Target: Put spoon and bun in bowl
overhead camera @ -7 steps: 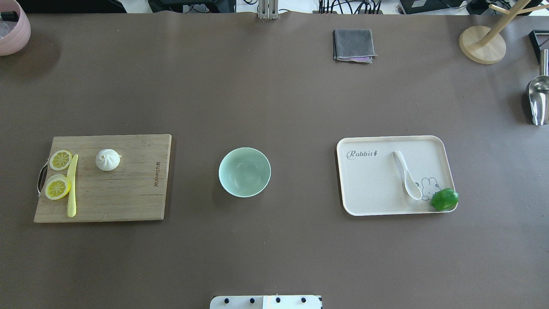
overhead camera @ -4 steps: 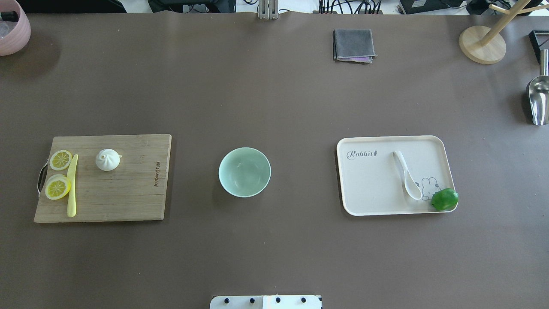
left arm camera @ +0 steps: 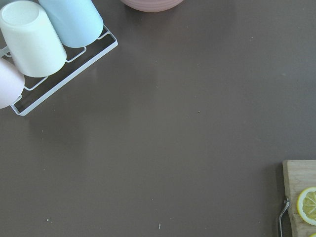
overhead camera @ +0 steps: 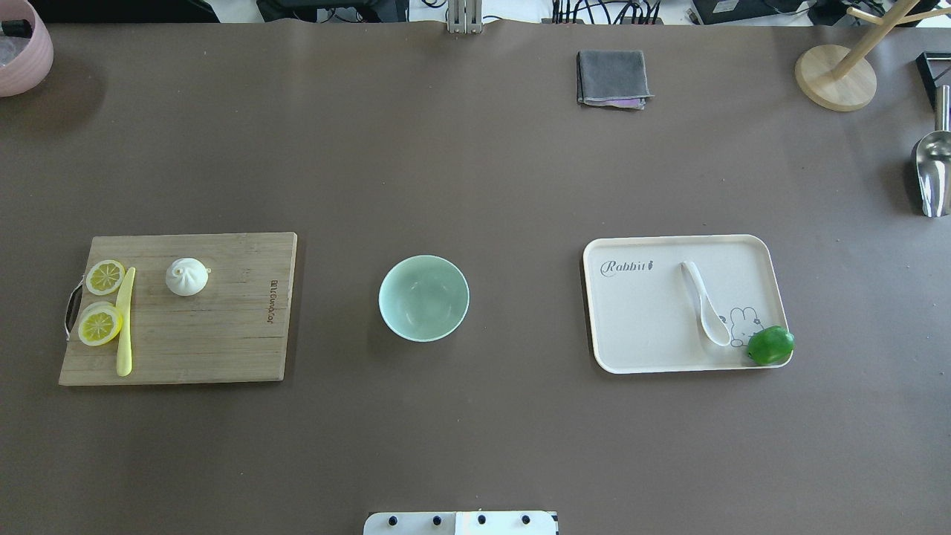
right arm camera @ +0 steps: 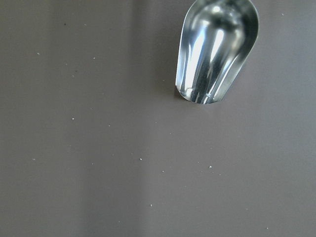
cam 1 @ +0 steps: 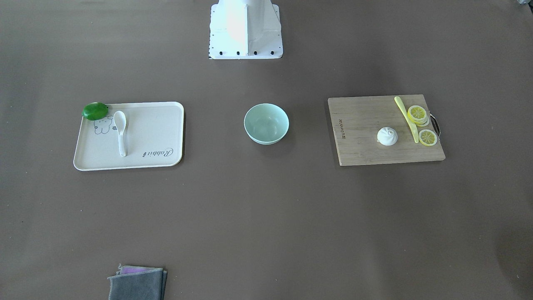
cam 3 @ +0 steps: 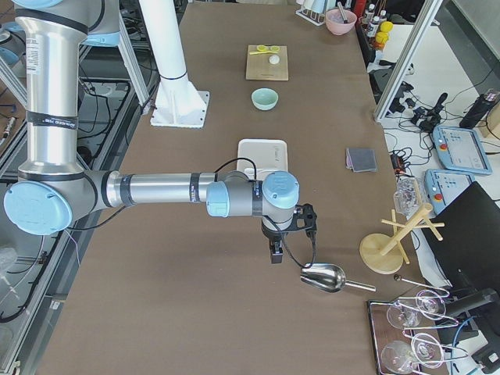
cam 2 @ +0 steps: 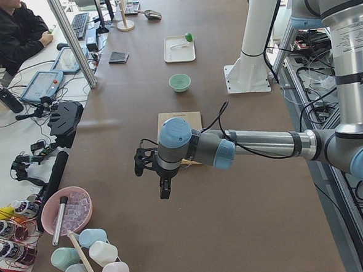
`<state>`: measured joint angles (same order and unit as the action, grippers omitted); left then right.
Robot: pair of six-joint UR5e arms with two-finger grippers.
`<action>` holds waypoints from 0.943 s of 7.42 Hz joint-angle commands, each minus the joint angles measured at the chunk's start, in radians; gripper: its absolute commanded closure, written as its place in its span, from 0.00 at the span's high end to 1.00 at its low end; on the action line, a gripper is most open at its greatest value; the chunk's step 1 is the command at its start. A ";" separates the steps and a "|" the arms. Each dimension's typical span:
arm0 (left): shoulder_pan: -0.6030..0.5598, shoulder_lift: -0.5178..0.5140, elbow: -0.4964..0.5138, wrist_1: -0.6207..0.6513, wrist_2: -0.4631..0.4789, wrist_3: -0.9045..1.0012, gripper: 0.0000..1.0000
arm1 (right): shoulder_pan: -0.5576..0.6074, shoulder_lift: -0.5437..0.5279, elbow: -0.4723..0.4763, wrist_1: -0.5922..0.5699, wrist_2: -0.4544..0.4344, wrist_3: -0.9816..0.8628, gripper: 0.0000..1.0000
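Note:
The mint-green bowl (overhead camera: 423,298) stands empty at mid-table, also in the front-facing view (cam 1: 266,123). The white pleated bun (overhead camera: 186,276) sits on a wooden cutting board (overhead camera: 223,334) to the bowl's left. The white spoon (overhead camera: 706,303) lies on a cream tray (overhead camera: 639,319) to its right. My left gripper (cam 2: 164,191) shows only in the exterior left view, above the table past the board's outer end. My right gripper (cam 3: 275,251) shows only in the exterior right view, past the tray near a metal scoop. I cannot tell whether either is open or shut.
Two lemon slices (overhead camera: 101,301) and a yellow-green knife (overhead camera: 125,319) lie on the board. A green lime (overhead camera: 770,345) sits on the tray's corner. A grey cloth (overhead camera: 612,78), the metal scoop (overhead camera: 932,174), a wooden stand (overhead camera: 835,77), a pink bowl (overhead camera: 22,52) and a cup rack (left arm camera: 44,44) ring the table.

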<state>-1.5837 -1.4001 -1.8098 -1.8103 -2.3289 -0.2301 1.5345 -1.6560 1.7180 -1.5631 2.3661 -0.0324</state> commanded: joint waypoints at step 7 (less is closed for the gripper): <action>0.001 0.004 -0.005 0.000 -0.001 -0.002 0.98 | -0.001 0.001 -0.001 0.000 0.001 0.003 1.00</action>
<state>-1.5839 -1.3946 -1.8137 -1.8101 -2.3301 -0.2314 1.5340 -1.6550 1.7180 -1.5631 2.3669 -0.0293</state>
